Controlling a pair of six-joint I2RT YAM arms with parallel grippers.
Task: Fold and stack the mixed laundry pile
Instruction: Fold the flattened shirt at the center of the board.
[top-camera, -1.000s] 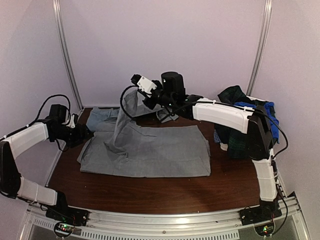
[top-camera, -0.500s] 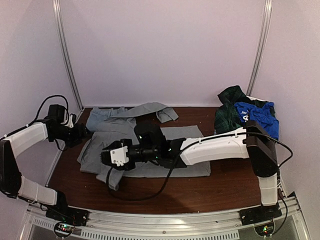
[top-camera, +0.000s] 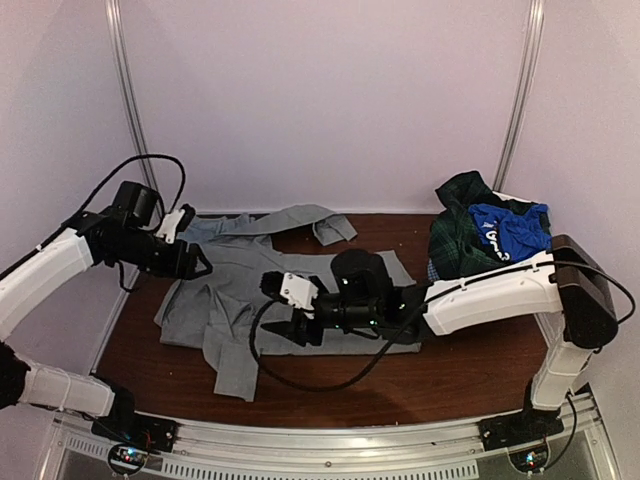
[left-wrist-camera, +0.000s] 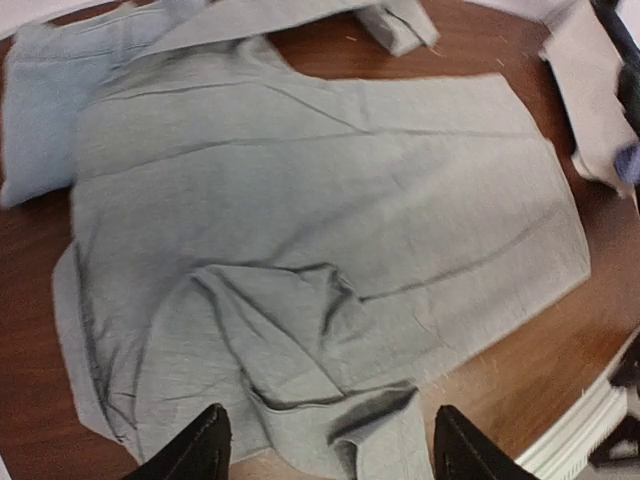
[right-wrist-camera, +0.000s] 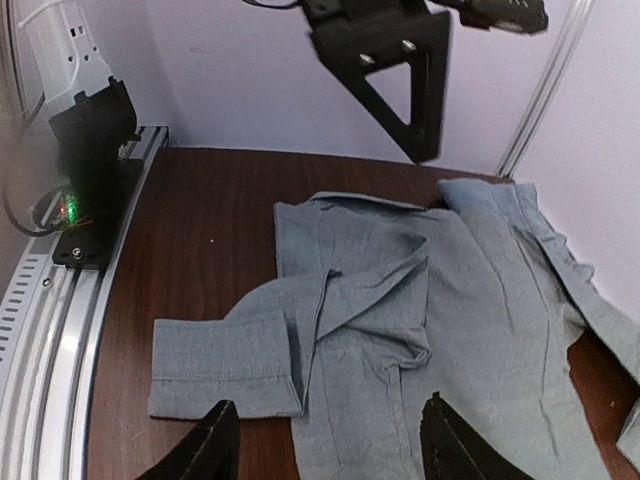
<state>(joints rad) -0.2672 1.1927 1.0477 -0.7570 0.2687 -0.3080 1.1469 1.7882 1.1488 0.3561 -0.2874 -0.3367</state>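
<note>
A grey shirt (top-camera: 225, 290) lies spread on the wooden table (top-camera: 450, 375). The mixed laundry pile (top-camera: 480, 240) is heaped just past the shirt's far right corner. The left gripper (left-wrist-camera: 327, 445) and the right gripper (right-wrist-camera: 325, 440) hover over the shirt, jaws apart, gripping nothing.

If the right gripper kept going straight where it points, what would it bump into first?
The right gripper would most likely meet the grey shirt first, near its folded-over sleeve, which lies straight ahead between the open fingers. How far off is hard to tell.
</note>
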